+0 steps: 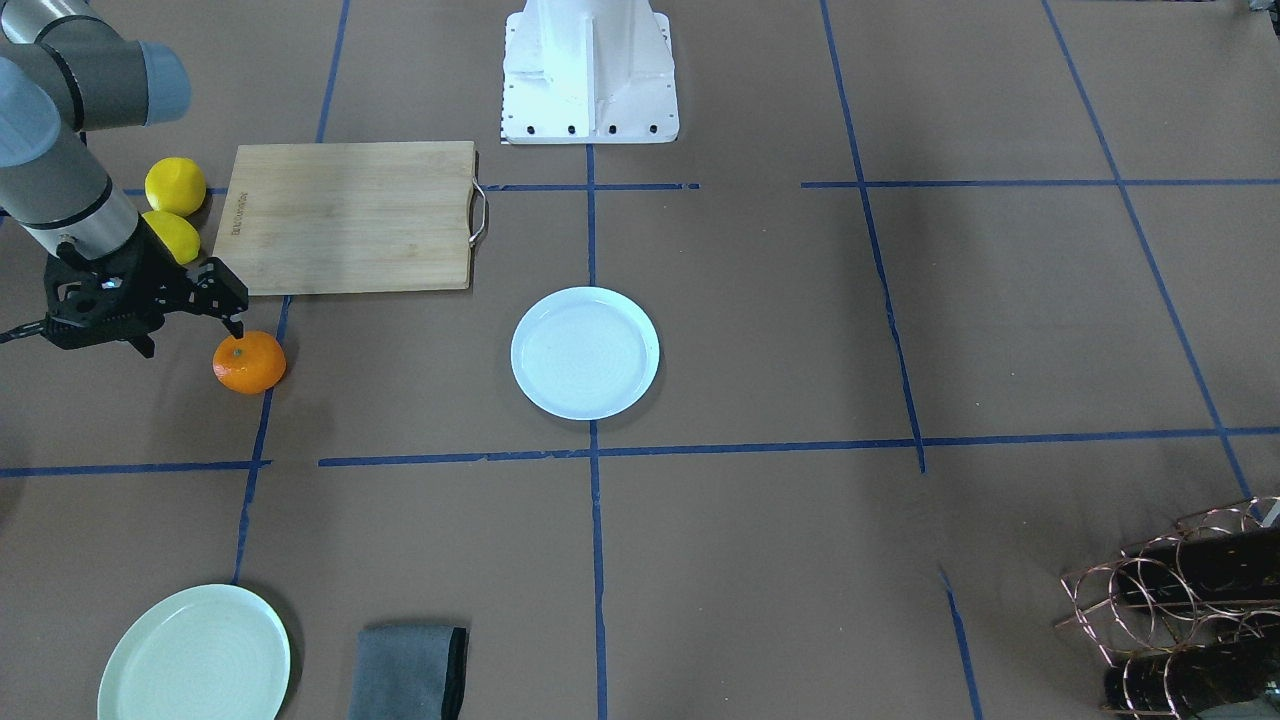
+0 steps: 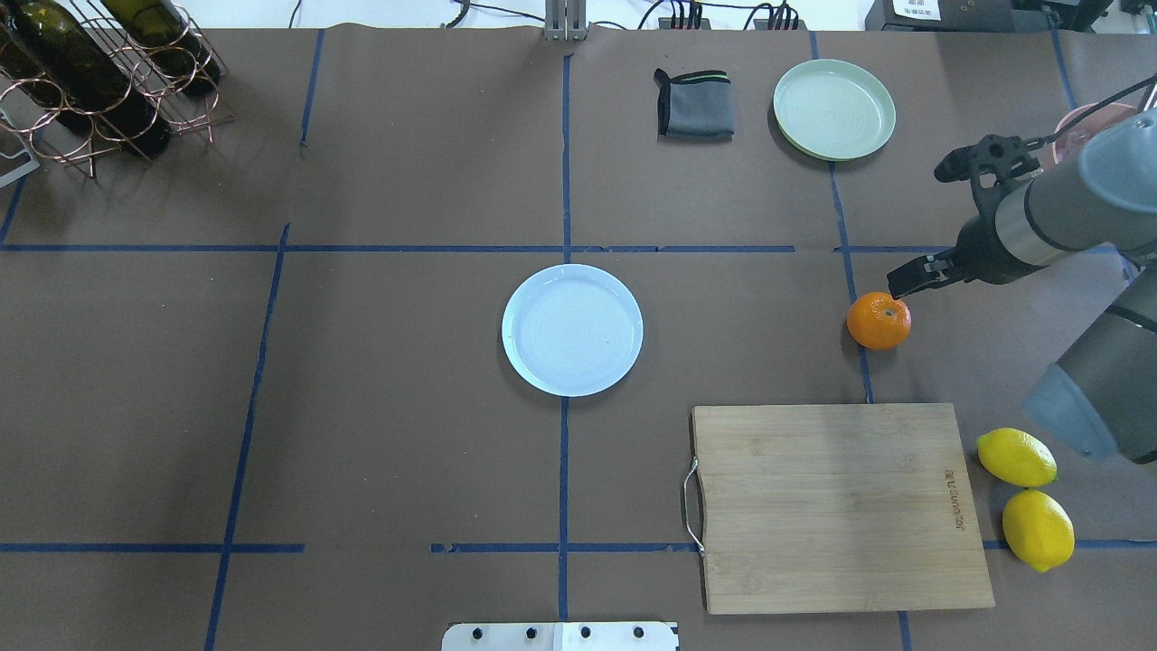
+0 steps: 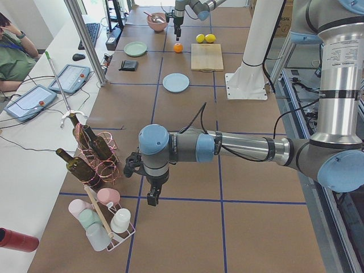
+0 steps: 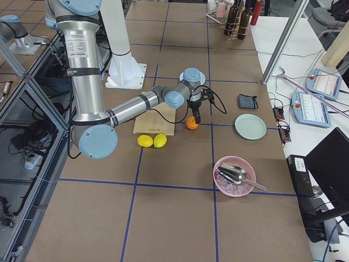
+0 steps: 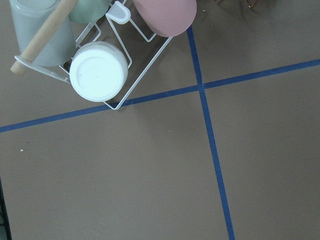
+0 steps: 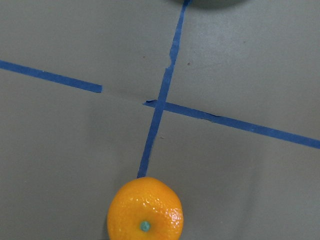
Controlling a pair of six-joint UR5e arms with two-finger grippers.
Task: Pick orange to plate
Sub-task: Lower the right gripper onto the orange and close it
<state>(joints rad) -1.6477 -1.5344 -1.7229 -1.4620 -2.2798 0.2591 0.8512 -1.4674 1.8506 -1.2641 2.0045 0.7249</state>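
Observation:
The orange point(image 2: 879, 321) rests on the brown table on a blue tape line, stem dot up, beyond the cutting board. It fills the lower edge of the right wrist view point(image 6: 145, 210). My right gripper point(image 1: 192, 340) hovers just above and to the outer side of it, open and empty. One fingertip point(image 2: 904, 277) hangs over the fruit's top edge. The pale blue plate point(image 2: 572, 329) lies empty at the table's centre, well apart from the orange. My left gripper point(image 3: 152, 197) points down at the table's far left end; I cannot tell whether it is open or closed.
A wooden cutting board point(image 2: 841, 506) and two lemons point(image 2: 1017, 457) lie near the orange. A mint-green plate point(image 2: 833, 108) and a grey cloth point(image 2: 694, 104) sit at the far edge. A bottle rack point(image 2: 99, 72), a cup rack point(image 5: 100, 70) and a pink bowl point(image 4: 234, 176) stand at the ends.

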